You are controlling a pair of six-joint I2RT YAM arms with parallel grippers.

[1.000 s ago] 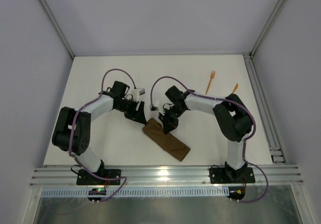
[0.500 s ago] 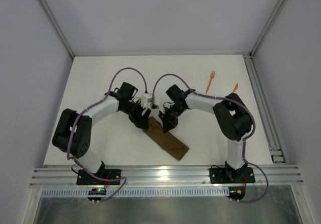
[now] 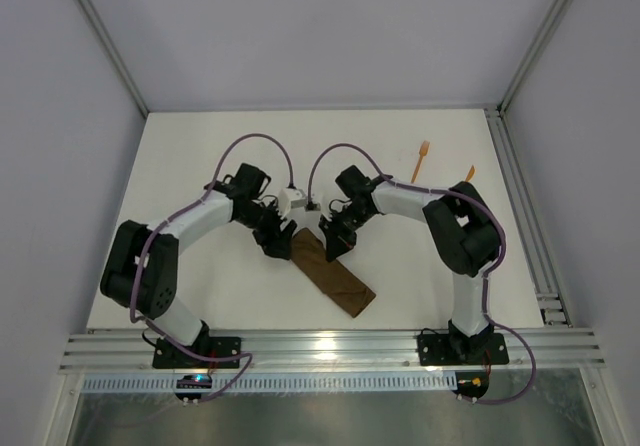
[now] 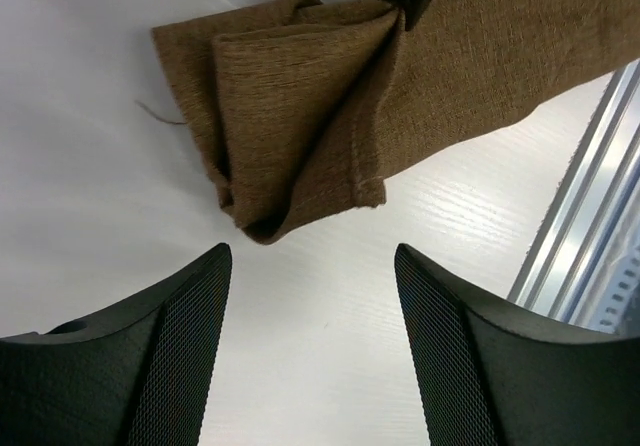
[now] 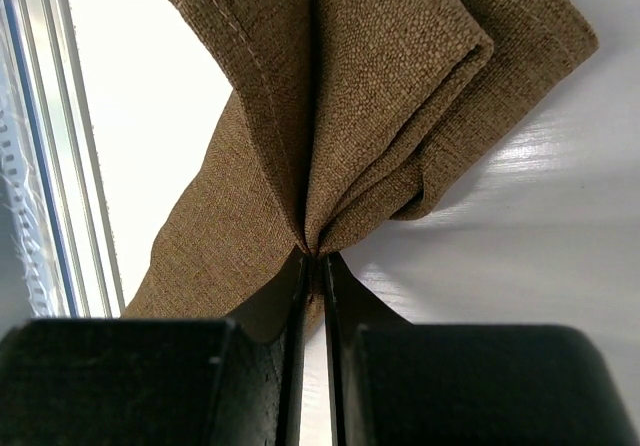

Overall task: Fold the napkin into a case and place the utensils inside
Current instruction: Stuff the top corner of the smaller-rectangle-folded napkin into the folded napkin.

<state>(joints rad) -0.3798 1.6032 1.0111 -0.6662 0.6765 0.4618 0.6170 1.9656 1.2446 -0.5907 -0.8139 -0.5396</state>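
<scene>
Napkin (image 3: pixel 332 276) is folded down to a narrow brown strip. It lies diagonally on the white table (image 3: pixel 200 166), toward the near edge and roughly between the two arm bases. The right gripper (image 5: pixel 315 261) is clamped shut on a bunched fold at the strip's far end, and in the right wrist view the layers fan out from that pinch. The left gripper (image 4: pixel 312 266) is wide open with nothing between its jaws. It sits just beside that same end of the cloth but isn't touching it.

The two orange utensils are way off at the far right of the table, well apart from the napkin. The fork (image 3: pixel 419 163) has its tines pointing away from the arms, and the plain pointed piece (image 3: pixel 467 174) is to its right, close to the side rail (image 3: pixel 520 206).

The tabletop is glossy plain white, and you can see light glare on it in both wrist views. An aluminium rail (image 3: pixel 330 348) runs along the near edge where the arms are bolted. The walls (image 3: pixel 320 26) around it are plain pale grey-lavender, with metal posts running up the two far corners.
</scene>
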